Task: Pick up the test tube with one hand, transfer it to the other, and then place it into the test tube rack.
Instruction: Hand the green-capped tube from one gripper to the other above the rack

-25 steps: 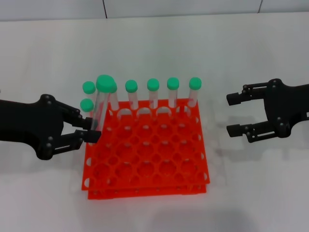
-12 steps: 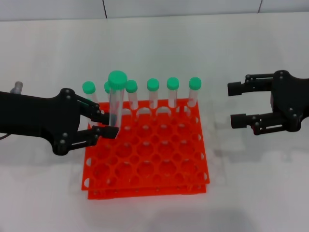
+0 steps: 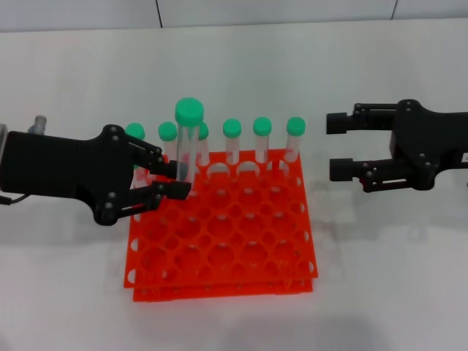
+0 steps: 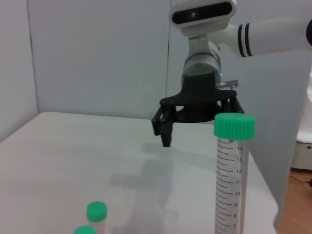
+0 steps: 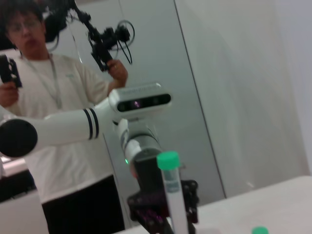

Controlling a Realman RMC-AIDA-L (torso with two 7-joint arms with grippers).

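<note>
My left gripper (image 3: 179,180) is shut on the test tube (image 3: 185,146), holding it upright by its lower part above the back left of the orange-red test tube rack (image 3: 241,285). The tube's green cap (image 3: 189,111) stands higher than the caps of the other tubes. My right gripper (image 3: 334,146) is open and empty, level with the rack's back right corner and apart from it. The left wrist view shows the held tube (image 4: 231,185) close up, with the right gripper (image 4: 197,117) farther off. The right wrist view shows the tube (image 5: 173,200) too.
Several other green-capped tubes (image 3: 232,139) stand in the rack's back row, close behind and beside the held tube. The white table (image 3: 380,278) surrounds the rack. A person (image 5: 53,97) stands behind the robot in the right wrist view.
My left gripper has carried the tube to the right and a little higher, from the rack's left edge to over its back left holes. My right gripper has moved left, toward the rack.
</note>
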